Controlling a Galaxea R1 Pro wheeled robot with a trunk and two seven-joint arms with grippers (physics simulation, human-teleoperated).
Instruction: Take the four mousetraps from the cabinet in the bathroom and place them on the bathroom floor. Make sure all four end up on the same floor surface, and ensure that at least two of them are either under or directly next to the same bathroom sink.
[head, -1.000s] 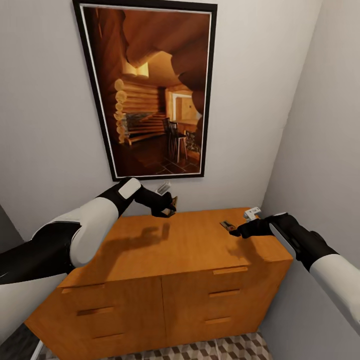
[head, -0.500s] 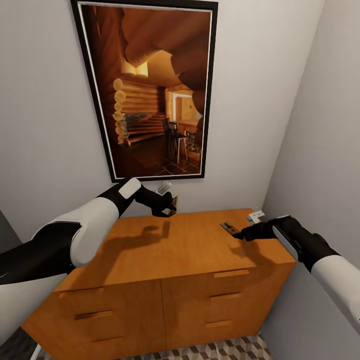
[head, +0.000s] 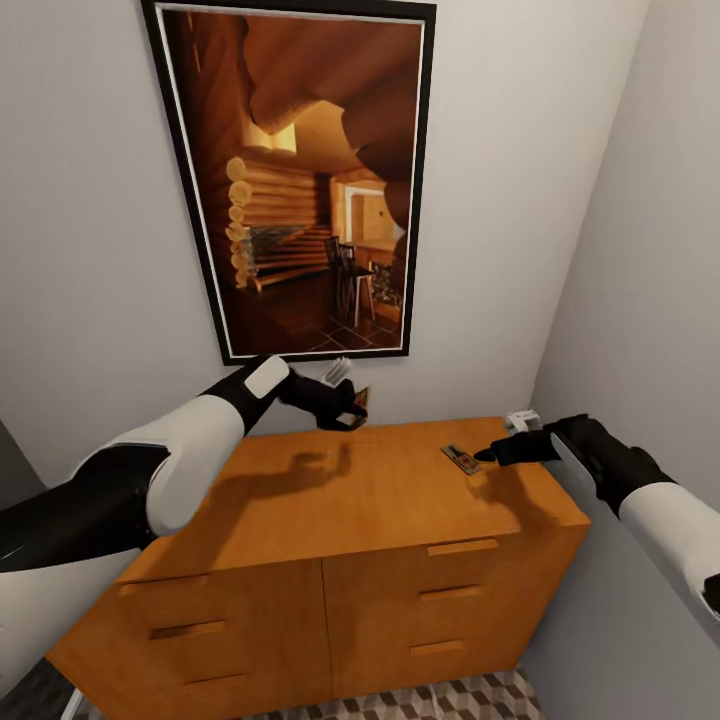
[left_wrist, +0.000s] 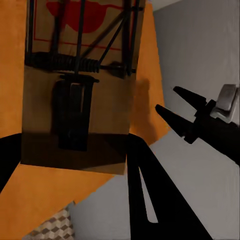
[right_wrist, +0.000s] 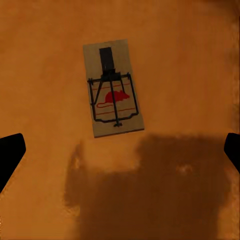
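Flat tan wooden mousetrap w/ black wire spring (right_wrist: 113, 88) lies on orange-brown wooden cabinet top (head: 350, 490). Right gripper (head: 492, 455) hovers above, jaws spread, prob. lining up grasp. Left gripper (head: 352, 410) pinches a second trap (left_wrist: 80, 75), held clear of cabinet for carrying.

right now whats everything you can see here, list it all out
cabinet: one, orange-brown wood, drawer fronts with bar handles, against the wall
mousetrap on top: one, tan with dark wire and red mark, flat on the cabinet's right part
held mousetrap: one, tan with dark spring, in the left tool above the cabinet's back edge
framed picture: one, black frame, log interior, on the wall above the cabinet
floor tiles: brown, beige and white cubes, at the cabinet's foot
left tool: black, shut on a trap
right tool: black, open, over the lying trap
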